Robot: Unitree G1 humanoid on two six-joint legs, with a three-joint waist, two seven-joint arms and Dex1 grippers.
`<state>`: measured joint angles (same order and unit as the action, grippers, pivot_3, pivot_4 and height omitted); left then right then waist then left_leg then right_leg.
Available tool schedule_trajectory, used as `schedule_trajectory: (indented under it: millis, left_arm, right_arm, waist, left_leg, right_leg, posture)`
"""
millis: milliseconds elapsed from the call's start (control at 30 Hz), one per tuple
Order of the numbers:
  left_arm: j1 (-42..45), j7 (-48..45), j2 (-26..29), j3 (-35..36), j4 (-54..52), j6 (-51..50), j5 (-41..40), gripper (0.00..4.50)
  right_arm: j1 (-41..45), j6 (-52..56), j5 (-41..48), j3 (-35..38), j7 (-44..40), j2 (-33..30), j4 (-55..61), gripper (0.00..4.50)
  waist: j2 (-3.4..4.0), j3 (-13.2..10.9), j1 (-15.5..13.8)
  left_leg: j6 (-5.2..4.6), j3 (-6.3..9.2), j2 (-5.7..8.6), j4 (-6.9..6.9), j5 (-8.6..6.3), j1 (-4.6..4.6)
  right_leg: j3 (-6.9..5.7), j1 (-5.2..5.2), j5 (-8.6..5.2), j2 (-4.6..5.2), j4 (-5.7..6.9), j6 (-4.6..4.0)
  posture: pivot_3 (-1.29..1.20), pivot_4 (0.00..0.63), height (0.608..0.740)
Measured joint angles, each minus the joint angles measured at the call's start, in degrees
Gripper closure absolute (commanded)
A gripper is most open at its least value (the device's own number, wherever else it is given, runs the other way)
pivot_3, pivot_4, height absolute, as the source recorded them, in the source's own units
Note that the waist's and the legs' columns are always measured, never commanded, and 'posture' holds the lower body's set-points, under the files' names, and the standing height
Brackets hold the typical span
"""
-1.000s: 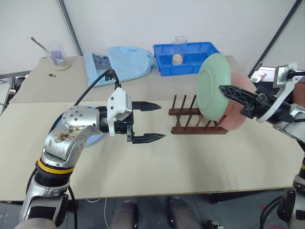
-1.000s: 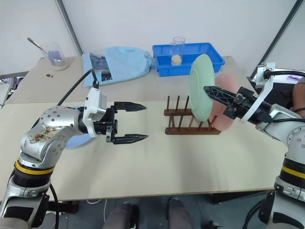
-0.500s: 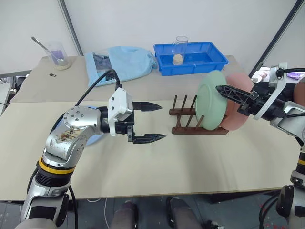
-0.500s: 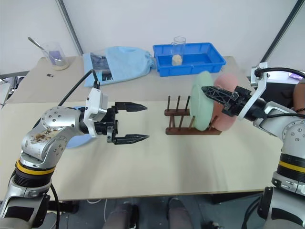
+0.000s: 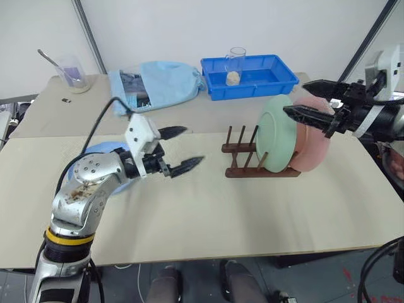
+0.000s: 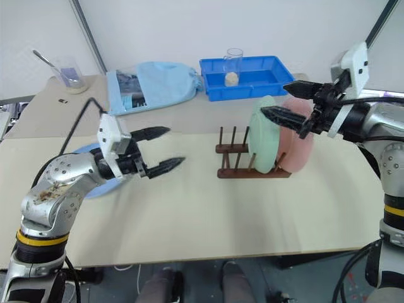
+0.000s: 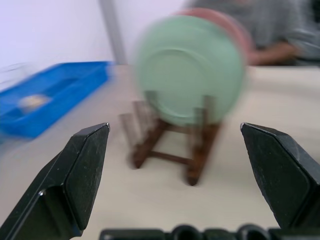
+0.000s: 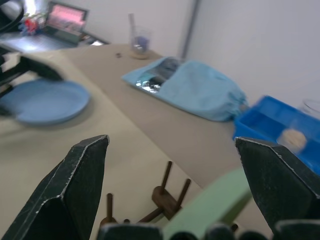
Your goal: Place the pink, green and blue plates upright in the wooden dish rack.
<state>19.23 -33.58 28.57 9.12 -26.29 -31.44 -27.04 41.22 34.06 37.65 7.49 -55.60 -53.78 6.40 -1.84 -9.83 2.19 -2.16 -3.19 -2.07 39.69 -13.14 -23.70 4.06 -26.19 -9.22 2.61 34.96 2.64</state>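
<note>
Beige tabletop (image 5: 208, 214): blue plate (image 5: 95, 153) flat, frame left, behind wide-open left tool (image 5: 180, 150). Looks light, stiff, slick; take by rim. Right tool (image 5: 309, 104) wide, empty.

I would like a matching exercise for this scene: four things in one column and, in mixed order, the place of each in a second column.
Things:
1. green plate
2. pink plate
3. blue plate
4. glass cup

Places:
A. flat on the table, near the left claw
B. inside the blue tray
C. upright in the wooden dish rack, next to its free pegs
D. upright in the rack, behind the green one

Pairs: 1-C, 2-D, 3-A, 4-B
</note>
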Motion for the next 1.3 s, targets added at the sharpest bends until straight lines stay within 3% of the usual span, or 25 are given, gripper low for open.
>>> schedule_trajectory:
  millis: [233,433,600,833,1000,1300]
  left_arm:
    - [-12.99,26.85,-12.05,13.54,-7.26,-4.96,9.09,0.00]
    - [-16.39,38.43,-18.13,22.72,-7.68,-15.05,8.70,0.00]
    - [-13.28,41.46,-19.71,24.15,-6.76,-23.83,6.50,0.00]
    - [-5.54,45.95,-23.87,28.22,-3.86,-30.92,4.18,0.00]
    - [-4.53,48.31,-26.23,29.68,-4.25,-30.64,4.19,0.00]
    - [-7.95,49.23,-24.33,28.03,-9.54,-23.80,6.77,0.00]
  right_arm:
    - [2.42,-2.63,-2.22,-6.45,-8.24,2.51,1.83,0.04]
    - [3.66,-5.65,-6.53,-10.99,-12.79,4.38,-0.47,0.04]
    - [6.14,-10.07,-14.53,-16.63,-13.31,7.21,-4.86,0.04]
    - [7.26,-10.96,-16.24,-17.28,-15.29,8.14,-5.70,0.04]
    - [7.26,-10.89,-16.25,-17.13,-15.63,8.02,-5.70,0.04]
    - [7.23,-10.26,-16.19,-15.99,-15.70,7.77,-5.70,0.04]
  waist:
    - [-0.04,-0.01,0.15]
    - [-0.16,-0.04,-0.40]
    - [-0.25,-0.04,-0.42]
    - [-0.28,-0.03,-0.42]
    - [-0.29,-0.04,-0.11]
    - [-0.32,-0.05,0.26]
  left_leg:
    - [0.01,-0.03,0.01,0.01,0.00,0.08]
    - [0.02,-0.05,0.03,0.05,-0.01,0.09]
    - [0.06,-0.04,0.02,0.05,0.01,0.10]
    - [0.06,-0.03,0.02,0.01,0.00,0.06]
    - [0.07,-0.03,0.02,-0.01,-0.01,0.05]
    - [0.08,-0.05,0.01,0.00,-0.01,0.09]
  right_leg:
    - [-0.01,0.04,0.08,0.05,0.02,-0.02]
    - [-0.04,0.03,-0.06,0.06,0.04,-0.31]
    - [-0.07,0.01,0.00,0.04,0.06,-0.40]
    - [-0.08,0.02,0.12,0.02,0.01,-0.22]
    - [-0.08,0.00,0.11,0.03,0.00,-0.26]
    - [-0.07,0.01,0.03,0.03,0.02,-0.46]
  posture:
    - [0.00,0.150,0.720]
    - [0.00,0.150,0.720]
    - [0.00,0.150,0.720]
    - [0.00,0.150,0.720]
    - [0.00,0.150,0.720]
    - [0.00,0.150,0.720]
